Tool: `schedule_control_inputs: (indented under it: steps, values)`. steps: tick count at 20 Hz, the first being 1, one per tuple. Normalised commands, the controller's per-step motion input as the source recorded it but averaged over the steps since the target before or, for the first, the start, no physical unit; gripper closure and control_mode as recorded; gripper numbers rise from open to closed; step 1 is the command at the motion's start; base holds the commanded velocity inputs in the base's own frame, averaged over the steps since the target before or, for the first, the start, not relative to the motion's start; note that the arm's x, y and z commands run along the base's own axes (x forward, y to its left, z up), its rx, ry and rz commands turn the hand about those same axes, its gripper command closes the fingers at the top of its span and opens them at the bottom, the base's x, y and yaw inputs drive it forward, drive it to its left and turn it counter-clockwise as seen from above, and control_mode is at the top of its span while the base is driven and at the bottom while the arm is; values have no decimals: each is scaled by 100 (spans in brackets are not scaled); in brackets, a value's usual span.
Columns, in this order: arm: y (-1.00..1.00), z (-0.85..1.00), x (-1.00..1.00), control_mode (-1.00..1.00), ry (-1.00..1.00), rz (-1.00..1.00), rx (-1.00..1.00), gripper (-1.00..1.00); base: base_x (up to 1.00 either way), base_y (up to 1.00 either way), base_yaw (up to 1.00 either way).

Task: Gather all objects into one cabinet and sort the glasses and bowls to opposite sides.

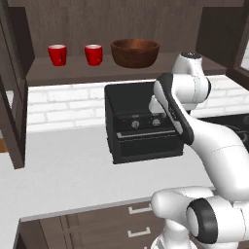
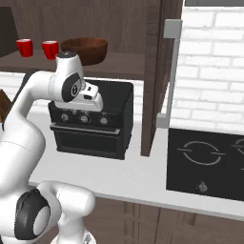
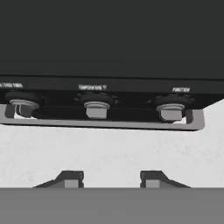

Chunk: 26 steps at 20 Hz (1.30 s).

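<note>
Two small red cups [image 1: 57, 54] [image 1: 93, 54] stand side by side on the left part of the open cabinet's shelf [image 1: 87, 74]. The wide brown wooden bowl [image 1: 135, 52] sits just right of them on the same shelf. From the right base view the cups [image 2: 24, 47] [image 2: 50, 49] and the bowl [image 2: 90, 47] appear behind my arm. A third cup is out of view. My gripper [image 3: 110, 179] hovers above the black oven's front edge, well below the shelf. It is open, with nothing between its fingertips [image 3: 70, 178].
The black countertop oven [image 1: 141, 126] with three knobs [image 3: 96, 108] stands on the pale counter [image 1: 63, 175] under the shelf. An open cabinet door [image 2: 159, 71] with a grey bar handle [image 2: 171, 71] hangs right of the oven. A black cooktop [image 2: 205, 162] lies further right.
</note>
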Motion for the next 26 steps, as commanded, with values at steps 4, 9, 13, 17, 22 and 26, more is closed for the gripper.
schedule_control_inputs:
  steps: [4, 9, 13, 17, 22, 26]
  values:
    - [0, -1, 0, -100, 0, 0, 1, -100, 0, 0, 0]
    - [0, 0, -4, -100, 0, 0, 0, -100, 0, 0, 0]
    - [-1, 11, -46, -100, -8, 0, -1, -100, 0, 0, 0]
    - [0, 55, -78, -100, -21, 0, -10, -100, 0, 0, 0]
    - [-1, 47, -90, -100, -29, 0, -17, -100, 0, 0, 0]
    - [-28, 41, -64, -100, -25, 0, -8, -100, 0, 0, 0]
